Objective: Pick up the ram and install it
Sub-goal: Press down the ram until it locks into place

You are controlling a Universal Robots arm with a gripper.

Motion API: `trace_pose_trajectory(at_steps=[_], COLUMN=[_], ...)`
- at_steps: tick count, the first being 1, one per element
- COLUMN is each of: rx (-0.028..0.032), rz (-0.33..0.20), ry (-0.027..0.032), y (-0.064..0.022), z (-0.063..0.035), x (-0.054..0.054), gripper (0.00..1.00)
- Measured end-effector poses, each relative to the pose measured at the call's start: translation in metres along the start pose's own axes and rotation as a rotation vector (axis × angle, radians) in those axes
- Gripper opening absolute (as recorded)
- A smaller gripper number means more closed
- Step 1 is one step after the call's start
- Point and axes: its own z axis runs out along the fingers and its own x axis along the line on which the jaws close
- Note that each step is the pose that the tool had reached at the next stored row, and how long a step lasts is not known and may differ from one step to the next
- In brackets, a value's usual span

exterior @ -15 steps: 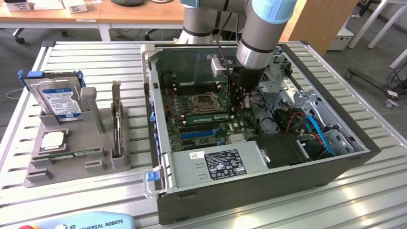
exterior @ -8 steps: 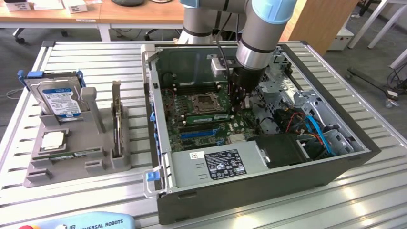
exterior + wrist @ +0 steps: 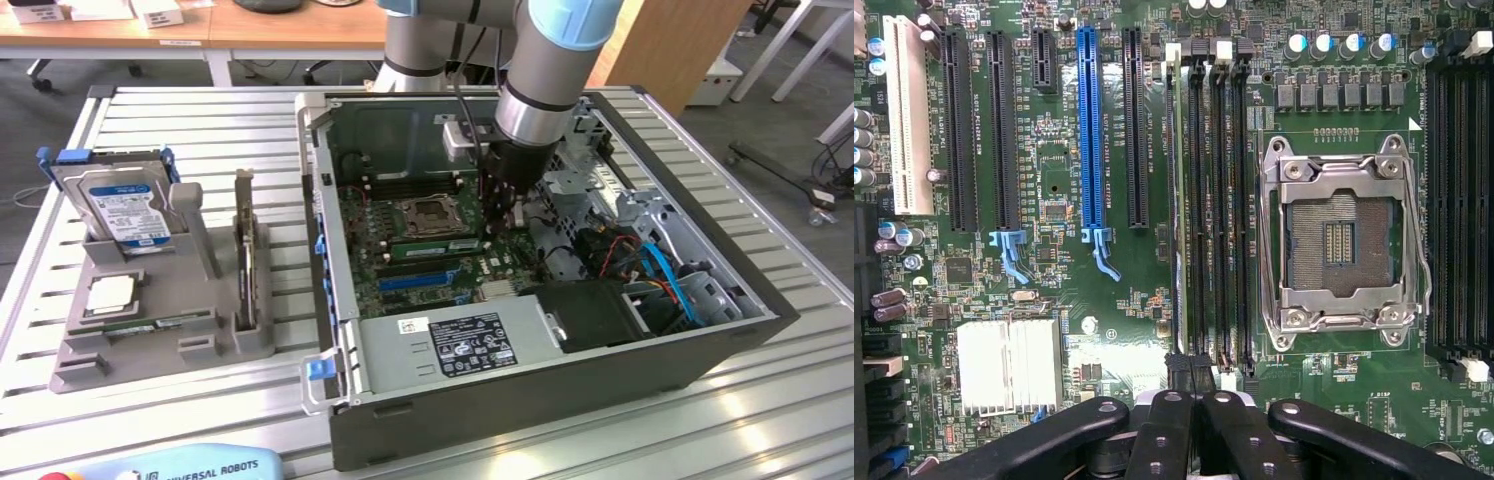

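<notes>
— What's the gripper (image 3: 1194,425) doing rn?

— Black fingers (image 3: 1166,440) are pinched right together, nothing between 'em. It's down inside the PC case (image 3: 694,345), over the mobo (image 3: 1114,330), hovering at one end of the DIMM slots.

— And the ram (image 3: 1174,200)?

— Thin green stick, edge-on in the slot bank between the CPU socket (image 3: 1341,240) and the blue PCIe slot (image 3: 1087,130), on the side farthest from the socket. The fingers sit just above its near end. Can't tell if they're touching it, or whether it's fully seated.

— Socket?

— Empty, silver frame around it, apart from the fingers.

— Any writing?

— Board silkscreen's too small to read. The PSU (image 3: 447,345) has a black-and-white sticker, text illegible. To the exterior view's left, right beside the case, a grey tray (image 3: 80,375) holds a hard drive (image 3: 127,205) upright w/ a blue-white label, also unreadable. The only clear print is "UNIVERSAL ROBOTS" on the blue pendant (image 3: 200,467) at the table edge.
</notes>
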Motion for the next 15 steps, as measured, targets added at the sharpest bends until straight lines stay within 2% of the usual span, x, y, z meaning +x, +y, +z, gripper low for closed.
trace_pose_trajectory(at_steps=[5, 15], rx=[0.0001, 0.0001], rz=[0.0, 0.0], ry=[0.0014, 0.0028], y=[0.0001, 0.0005], z=[-0.0061, -0.0252], x=[0.0, 0.0], gripper=[0.1, 0.1])
